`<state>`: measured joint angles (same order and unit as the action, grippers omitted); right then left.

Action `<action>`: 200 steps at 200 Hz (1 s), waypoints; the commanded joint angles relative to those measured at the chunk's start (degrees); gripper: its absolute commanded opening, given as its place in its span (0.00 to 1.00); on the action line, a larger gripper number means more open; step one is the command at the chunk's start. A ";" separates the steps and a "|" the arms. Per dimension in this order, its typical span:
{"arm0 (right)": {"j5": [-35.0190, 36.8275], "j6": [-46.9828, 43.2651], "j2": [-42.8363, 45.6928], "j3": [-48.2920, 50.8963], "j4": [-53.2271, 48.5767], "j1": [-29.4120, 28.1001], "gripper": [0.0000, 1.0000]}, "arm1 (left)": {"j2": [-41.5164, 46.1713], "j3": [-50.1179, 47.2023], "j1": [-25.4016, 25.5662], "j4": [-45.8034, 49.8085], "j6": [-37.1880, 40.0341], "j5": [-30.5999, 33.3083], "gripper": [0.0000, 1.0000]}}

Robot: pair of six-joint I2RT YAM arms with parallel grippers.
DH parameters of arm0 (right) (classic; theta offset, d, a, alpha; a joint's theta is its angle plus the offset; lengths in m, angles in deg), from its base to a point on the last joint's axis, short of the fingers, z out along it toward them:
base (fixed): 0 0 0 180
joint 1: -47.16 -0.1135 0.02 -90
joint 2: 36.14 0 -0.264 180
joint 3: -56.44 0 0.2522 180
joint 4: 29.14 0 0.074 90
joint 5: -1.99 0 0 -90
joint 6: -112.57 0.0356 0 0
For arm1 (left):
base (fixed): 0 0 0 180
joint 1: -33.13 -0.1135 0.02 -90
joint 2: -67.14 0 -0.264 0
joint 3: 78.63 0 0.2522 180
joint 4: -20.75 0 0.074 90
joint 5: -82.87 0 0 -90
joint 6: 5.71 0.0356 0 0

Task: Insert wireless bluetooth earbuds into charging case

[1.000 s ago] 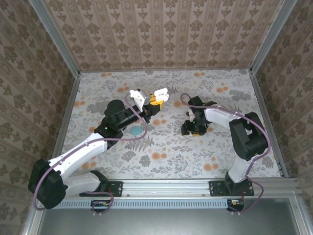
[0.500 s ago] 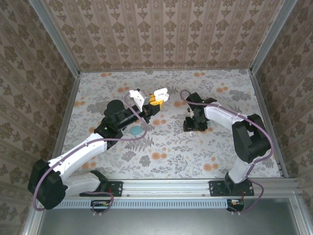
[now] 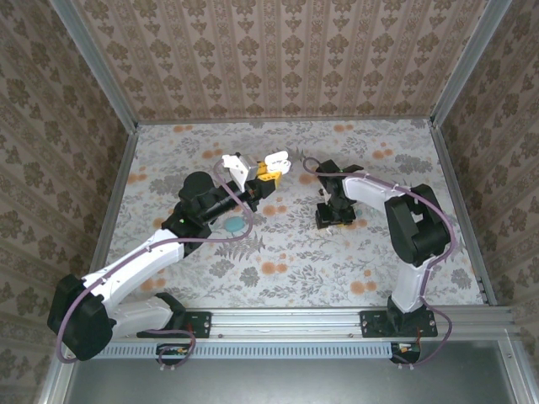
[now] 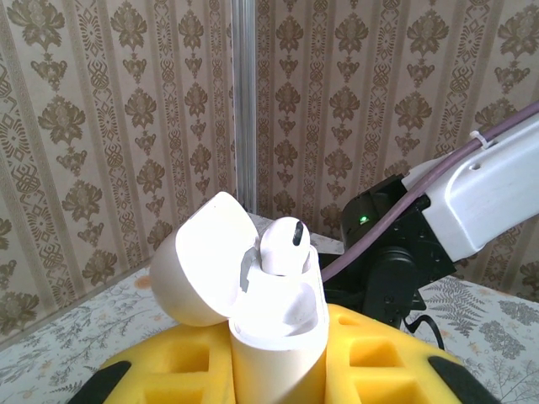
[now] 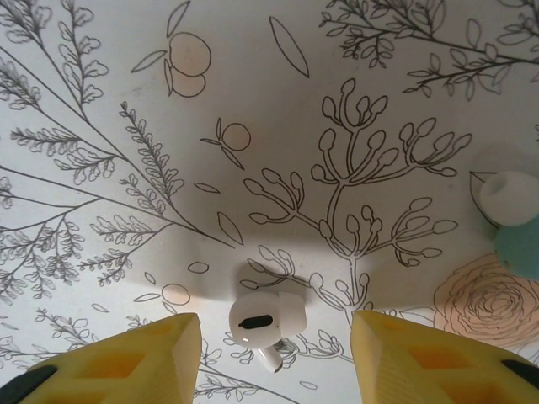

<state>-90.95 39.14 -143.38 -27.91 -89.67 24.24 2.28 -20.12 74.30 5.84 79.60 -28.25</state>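
The charging case [image 4: 278, 337] is white, and the left fingers [image 4: 181, 366] are clenched on its lower body, holding it upright and off the table [image 3: 337, 269]. Its lid [image 4: 202, 261] is tipped open to the left. One earbud [image 4: 285, 246] sits in the case mouth with its rounded head standing above the rim.

The second earbud [image 5: 259, 324] lies on its side on the table's floral cover. It sits in the gap between the right fingers [image 5: 168, 353], which stand released on either side of it and touch neither it nor each other. Bare table surrounds this earbud on all sides.

From above, the raised case [image 3: 278, 160] and the lowered right fingers [image 3: 330, 220] are near each other around the table's middle. Both are well apart from the patterned walls [image 3: 278, 59] and the metal rail [image 3: 337, 324] at the near edge. A teal oval piece [image 3: 234, 225] lies on the table under the left arm.
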 commanded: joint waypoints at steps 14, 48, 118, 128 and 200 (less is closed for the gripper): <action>0.56 -2.18 -1.96 -2.13 -2.45 -0.37 0.49 | 0.22 1.31 -0.30 0.04 0.46 -0.15 0.22; 0.26 -3.04 -3.05 -2.95 -2.81 -0.37 0.47 | 0.19 1.27 -0.30 0.02 0.08 -0.19 0.22; 0.82 -3.40 -4.60 -3.29 -3.90 -0.95 0.42 | 0.26 1.24 -0.35 0.10 0.06 -0.10 0.22; 0.91 -3.40 -4.71 -2.94 -3.78 -1.00 0.42 | 0.17 1.26 -0.42 0.13 0.11 -0.10 0.22; 4.32 -1.62 -5.42 -2.45 -4.57 -2.52 0.39 | 0.44 0.85 -0.43 0.01 -0.01 0.10 0.22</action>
<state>-87.67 36.24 -146.81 -30.77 -91.35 22.71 2.28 -20.12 74.28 5.87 79.60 -28.25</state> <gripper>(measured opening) 0.392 0.219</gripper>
